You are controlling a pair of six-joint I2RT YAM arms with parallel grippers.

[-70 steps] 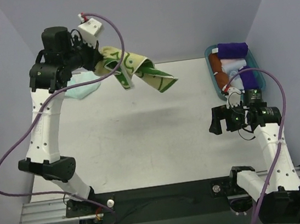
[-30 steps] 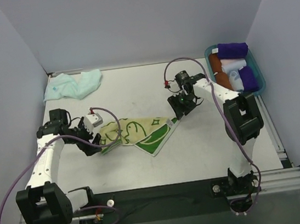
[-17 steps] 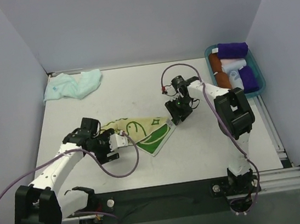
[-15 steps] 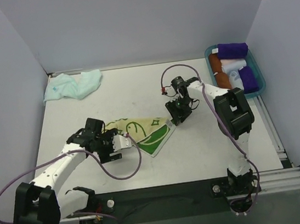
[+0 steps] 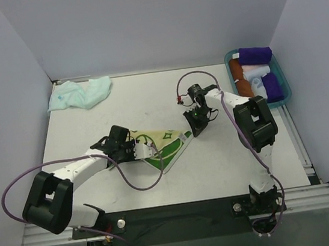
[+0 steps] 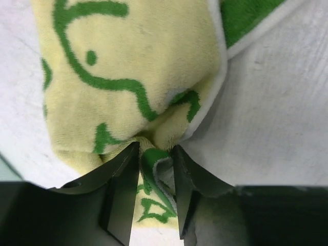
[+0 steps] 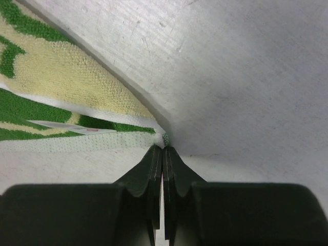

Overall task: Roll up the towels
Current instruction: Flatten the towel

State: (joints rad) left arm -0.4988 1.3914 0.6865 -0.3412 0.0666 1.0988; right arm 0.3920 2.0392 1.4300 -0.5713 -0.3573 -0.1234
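Note:
The pale yellow towel (image 5: 166, 142) with green marks lies mostly flat at mid-table. My left gripper (image 5: 139, 151) is at its left end. In the left wrist view the left gripper (image 6: 155, 154) is closing on a raised fold of this towel (image 6: 143, 61). My right gripper (image 5: 191, 130) is at the towel's right corner. In the right wrist view the right gripper (image 7: 163, 148) has its jaws pressed together, with the tip of the towel's (image 7: 61, 77) corner pinched at their ends. The mint-aqua towel (image 5: 81, 92) lies bunched at the far left corner, away from both grippers.
A teal basket (image 5: 229, 69) at the far right holds purple, orange and white rolls. Purple cables loop off both arms over the table. Walls close in the left, back and right sides.
My left gripper came down to the table and is closing on the yellow towel's left fold. The right gripper closed on the right corner. The towel lies mostly flat.

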